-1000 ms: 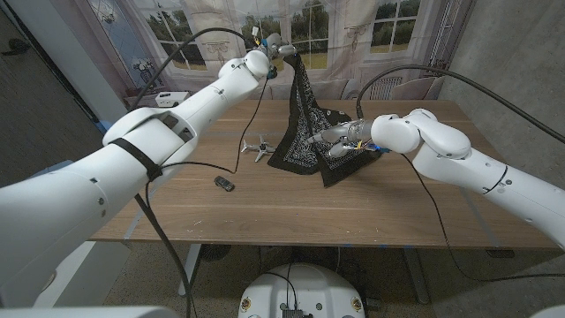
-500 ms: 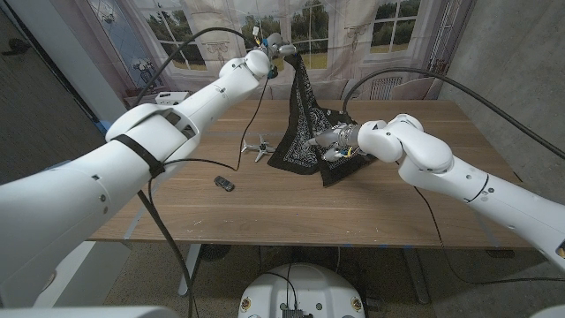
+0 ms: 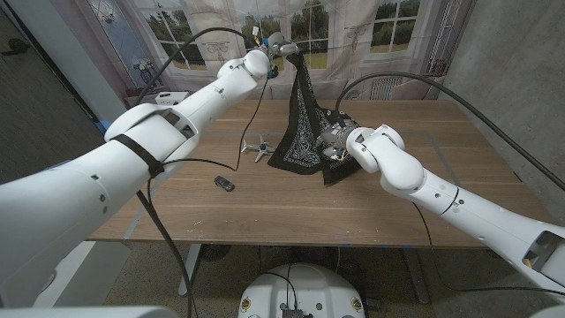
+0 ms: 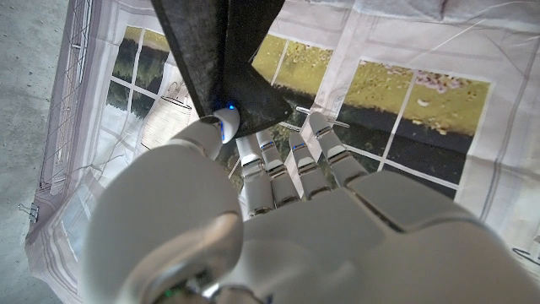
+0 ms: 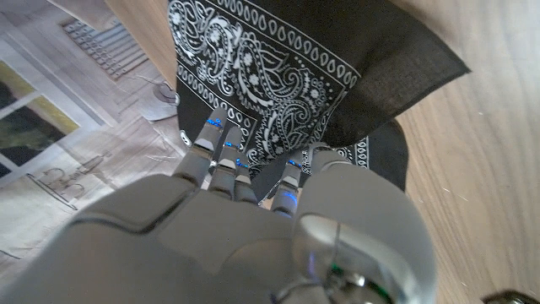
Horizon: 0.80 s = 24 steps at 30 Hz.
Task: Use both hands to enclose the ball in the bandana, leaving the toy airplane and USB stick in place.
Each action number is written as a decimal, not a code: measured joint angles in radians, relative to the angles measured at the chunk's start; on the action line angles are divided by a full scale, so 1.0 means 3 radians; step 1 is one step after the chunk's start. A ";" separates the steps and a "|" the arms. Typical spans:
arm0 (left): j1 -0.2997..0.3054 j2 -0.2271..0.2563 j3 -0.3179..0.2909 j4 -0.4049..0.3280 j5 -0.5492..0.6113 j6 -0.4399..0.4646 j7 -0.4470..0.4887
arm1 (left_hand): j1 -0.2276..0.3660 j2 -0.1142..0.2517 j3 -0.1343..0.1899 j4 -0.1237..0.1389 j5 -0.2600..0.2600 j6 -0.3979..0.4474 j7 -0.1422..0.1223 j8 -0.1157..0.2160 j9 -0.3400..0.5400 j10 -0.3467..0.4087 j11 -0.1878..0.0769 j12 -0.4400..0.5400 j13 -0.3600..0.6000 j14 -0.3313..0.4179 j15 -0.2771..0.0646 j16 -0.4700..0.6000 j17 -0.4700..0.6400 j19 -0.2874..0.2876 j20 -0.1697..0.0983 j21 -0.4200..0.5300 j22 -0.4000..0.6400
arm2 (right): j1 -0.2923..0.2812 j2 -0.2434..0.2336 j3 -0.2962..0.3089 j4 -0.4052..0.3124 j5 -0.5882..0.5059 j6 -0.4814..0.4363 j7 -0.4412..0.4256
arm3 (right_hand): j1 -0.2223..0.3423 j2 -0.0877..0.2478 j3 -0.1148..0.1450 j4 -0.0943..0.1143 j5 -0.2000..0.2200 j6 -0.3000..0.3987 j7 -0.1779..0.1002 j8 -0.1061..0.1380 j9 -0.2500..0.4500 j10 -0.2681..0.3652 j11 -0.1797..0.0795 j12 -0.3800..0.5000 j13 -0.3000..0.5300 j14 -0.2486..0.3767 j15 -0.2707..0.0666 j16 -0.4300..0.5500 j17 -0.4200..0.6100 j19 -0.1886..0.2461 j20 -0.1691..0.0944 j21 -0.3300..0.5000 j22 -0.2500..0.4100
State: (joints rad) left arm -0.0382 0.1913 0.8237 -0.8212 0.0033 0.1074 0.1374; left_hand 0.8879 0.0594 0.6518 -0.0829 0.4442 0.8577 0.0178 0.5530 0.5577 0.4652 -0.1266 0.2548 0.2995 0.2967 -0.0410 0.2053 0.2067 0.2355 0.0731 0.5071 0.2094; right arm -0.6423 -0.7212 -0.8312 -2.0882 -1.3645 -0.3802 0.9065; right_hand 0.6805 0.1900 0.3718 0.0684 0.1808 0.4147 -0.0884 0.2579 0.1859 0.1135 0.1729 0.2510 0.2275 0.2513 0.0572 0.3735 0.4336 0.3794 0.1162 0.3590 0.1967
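The left hand (image 3: 281, 46) is pinching a corner of the black paisley cloth bandana (image 3: 305, 124) high above the wooden table (image 3: 265, 199) while the right hand (image 3: 334, 140) is closing on its lower folds.

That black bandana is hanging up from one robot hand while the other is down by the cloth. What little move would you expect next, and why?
Probably the right robot hand gathers the loose lower edge of the bandana inward. The left robot hand holds one corner high, while the rest drapes on the table. The ball isn't visible, so this is a guess.
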 measured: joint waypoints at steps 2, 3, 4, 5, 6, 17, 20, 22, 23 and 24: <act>-0.0002 -0.0003 0.0000 0.0018 -0.0002 -0.0018 -0.0007 | 0.0000 0.0000 0.0000 0.0000 0.0000 0.0000 0.0000 0.0000 0.0000 0.0000 0.0000 0.0000 0.0000 0.0000 0.0000 0.0000 0.0000 0.0000 0.0000 0.0000 0.0000 | -0.0022 0.0054 0.0027 0.0050 -0.0128 -0.0024 0.0025 | -0.0068 0.0020 0.0074 0.0040 0.0012 0.0269 0.0113 0.0017 -0.0014 0.0191 -0.0052 0.0052 0.0000 0.0146 -0.0065 0.0085 0.0045 0.0074 -0.0013 0.0043 0.0004; -0.0004 -0.0005 0.0000 0.0025 -0.0005 -0.0035 -0.0013 | 0.0000 0.0000 0.0000 0.0000 0.0000 0.0000 0.0000 0.0000 0.0000 0.0000 0.0000 0.0000 0.0000 0.0000 0.0000 0.0000 0.0000 0.0000 0.0000 0.0000 0.0000 | -0.0022 0.0054 0.0027 0.0050 -0.0132 -0.0025 0.0025 | -0.0087 0.0040 0.0118 0.0059 0.0017 0.0396 0.0169 0.0017 -0.0015 0.0309 -0.0097 0.0084 0.0000 0.0226 -0.0108 0.0136 0.0076 0.0096 -0.0026 0.0065 0.0004; -0.0006 -0.0007 0.0000 0.0033 -0.0006 -0.0037 -0.0014 | 0.0000 0.0000 0.0000 0.0000 0.0000 0.0000 0.0000 0.0000 0.0000 0.0000 0.0000 0.0000 0.0000 0.0000 0.0000 0.0000 0.0000 0.0000 0.0000 0.0000 0.0000 | -0.0039 0.0091 0.0053 0.0093 -0.0169 -0.0028 0.0029 | -0.0106 0.0039 0.0163 0.0067 0.0017 0.0491 0.0218 0.0017 -0.0015 0.0424 -0.0153 0.0119 0.0000 0.0298 -0.0159 0.0187 0.0104 0.0116 -0.0043 0.0082 0.0006; -0.0008 -0.0008 0.0000 0.0039 -0.0006 -0.0037 -0.0014 | -0.0004 -0.0004 0.0000 0.0000 0.0000 0.0000 0.0000 0.0000 0.0000 0.0000 0.0000 0.0000 0.0000 0.0000 0.0000 0.0000 0.0000 0.0000 0.0000 0.0000 0.0000 | -0.0039 0.0091 0.0053 0.0093 -0.0172 -0.0028 0.0029 | -0.0121 0.0039 0.0205 0.0073 0.0017 0.0565 0.0268 0.0016 -0.0015 0.0551 -0.0233 0.0155 0.0000 0.0387 -0.0218 0.0245 0.0136 0.0148 -0.0050 0.0101 0.0016; -0.0012 -0.0011 0.0000 0.0047 -0.0006 -0.0037 -0.0014 | -0.0004 -0.0004 0.0000 0.0000 0.0000 0.0000 0.0000 0.0000 0.0000 0.0000 0.0000 0.0000 0.0000 0.0000 0.0000 0.0000 0.0000 0.0000 0.0000 0.0000 0.0000 | -0.0039 0.0091 0.0053 0.0093 -0.0173 -0.0023 0.0023 | -0.0143 0.0017 0.0241 0.0069 0.0017 0.0629 0.0310 0.0000 -0.0015 0.0707 -0.0332 0.0200 0.0004 0.0509 -0.0278 0.0318 0.0170 0.0180 -0.0048 0.0123 0.0020; -0.0028 -0.0027 -0.0015 0.0100 -0.0030 -0.0067 -0.0028 | -0.0027 0.0001 0.0028 0.0000 -0.0001 -0.0001 0.0000 0.0001 0.0003 0.0000 0.0000 -0.0016 0.0017 0.0000 0.0000 0.0000 0.0000 0.0000 0.0000 0.0000 0.0000 | -0.0184 0.0123 0.0345 0.0234 0.0404 0.0189 -0.0446 | 0.0132 -0.0417 0.0314 -0.0586 0.0069 0.0627 0.0217 -0.0219 0.0023 0.1785 -0.0327 0.0463 0.0031 0.1620 -0.0417 0.0804 0.0225 0.0797 -0.0071 0.0491 0.0018; -0.0029 -0.0026 -0.0021 0.0100 -0.0044 -0.0062 -0.0031 | -0.0027 0.0001 0.0028 0.0001 -0.0001 -0.0001 0.0000 0.0001 0.0003 0.0000 0.0000 -0.0016 0.0017 0.0000 0.0000 0.0000 0.0000 0.0000 0.0000 0.0026 0.0000 | -0.0296 0.0076 0.0393 0.0234 0.0490 0.0179 -0.0700 | -0.0140 -0.0708 0.0026 -0.0541 0.0154 -0.0206 0.0276 -0.0302 0.0041 0.1594 -0.0412 0.0463 0.0131 0.1630 -0.0467 0.0749 0.0261 0.0728 -0.0033 0.0498 0.0010; -0.0029 -0.0021 -0.0023 0.0094 -0.0044 -0.0062 -0.0031 | -0.0026 0.0001 0.0028 0.0000 -0.0001 -0.0001 0.0000 0.0001 0.0003 0.0000 0.0000 -0.0016 0.0017 0.0000 0.0000 0.0000 0.0000 0.0000 0.0000 0.0026 0.0000 | -0.0296 0.0076 0.0393 0.0234 0.0475 0.0103 -0.0942 | -0.0383 -0.0883 -0.0196 -0.0468 0.0212 -0.0658 0.0385 -0.0302 0.0055 0.1324 -0.0433 0.0463 0.0210 0.1430 -0.0430 0.0648 0.0313 0.0557 0.0009 0.0426 -0.0001; -0.0029 -0.0017 -0.0024 0.0087 -0.0048 -0.0048 -0.0033 | -0.0026 0.0000 0.0028 0.0000 -0.0001 -0.0001 0.0000 0.0002 0.0003 0.0000 0.0000 -0.0016 0.0017 0.0000 0.0000 0.0000 0.0000 0.0000 0.0000 0.0026 0.0000 | -0.0387 0.0070 0.0381 0.0220 0.0448 0.0062 -0.1027 | -0.0479 -0.0934 -0.0276 -0.0437 0.0237 -0.0824 0.0447 -0.0302 0.0056 0.1192 -0.0424 0.0463 0.0242 0.1326 -0.0419 0.0591 0.0323 0.0477 0.0035 0.0389 -0.0005; -0.0029 -0.0014 -0.0025 0.0083 -0.0048 -0.0048 -0.0033 | -0.0026 0.0000 0.0028 0.0000 -0.0001 -0.0001 0.0000 0.0002 0.0003 0.0000 0.0000 -0.0016 0.0017 0.0000 0.0000 0.0000 0.0000 0.0000 0.0000 0.0026 -0.0002 | -0.0387 0.0070 0.0381 0.0220 0.0423 0.0033 -0.1081 | -0.0543 -0.0978 -0.0339 -0.0410 0.0254 -0.0945 0.0502 -0.0302 0.0056 0.1075 -0.0403 0.0463 0.0267 0.1247 -0.0402 0.0538 0.0335 0.0401 0.0053 0.0357 -0.0005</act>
State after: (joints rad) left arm -0.0468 0.1870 0.8161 -0.7964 -0.0110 0.0930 0.1275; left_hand 0.8800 0.0596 0.6603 -0.0828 0.4440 0.8573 0.0177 0.5535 0.5588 0.4652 -0.1266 0.2500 0.3045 0.2967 -0.0410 0.2053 0.2067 0.2355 0.0731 0.5148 0.2089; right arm -0.7583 -0.7002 -0.7170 -2.0223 -1.2377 -0.3702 0.5821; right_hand 0.5177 -0.1036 0.2702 -0.0547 0.2569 0.1310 0.0623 0.1674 0.2026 0.4359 0.0519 0.3901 0.3076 0.6253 -0.0633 0.5350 0.5343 0.4998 0.1320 0.4660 0.1951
